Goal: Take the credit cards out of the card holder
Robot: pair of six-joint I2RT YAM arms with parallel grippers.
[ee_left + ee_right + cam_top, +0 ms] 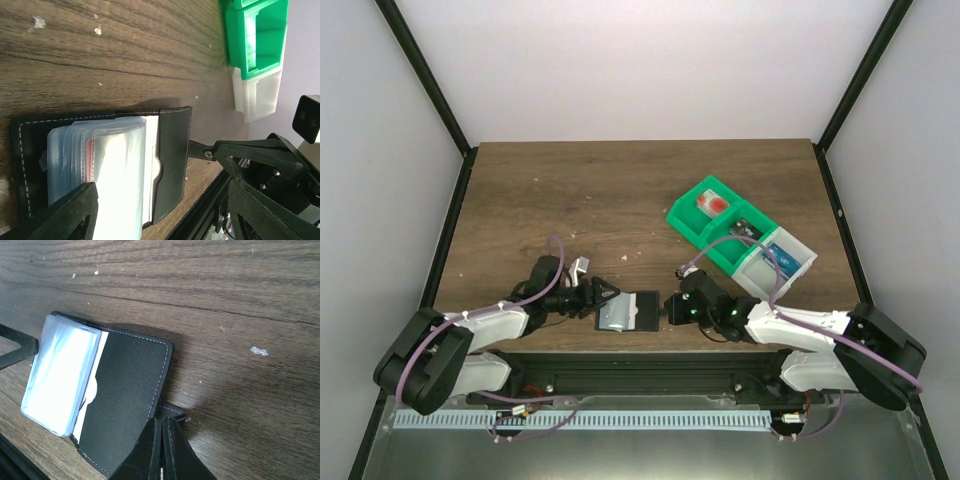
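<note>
The black card holder (642,311) lies open near the table's front edge, its clear sleeves (107,170) fanned up. A red card edge (89,161) shows inside one sleeve, and a white edge (94,389) sits in the flap's pocket. My right gripper (164,426) is shut on the holder's small tab (200,149), pinning it at the right. My left gripper (607,298) stands open at the holder's left side, with one finger (65,215) over the sleeves. A white card with a red blotch (712,205) and dark blue cards (782,256) lie in the trays.
A green tray (685,222) with two compartments and a clear-white tray (802,268) beside it stand at the right, behind the right arm. The table's front edge and a black rail (200,220) run close under the holder.
</note>
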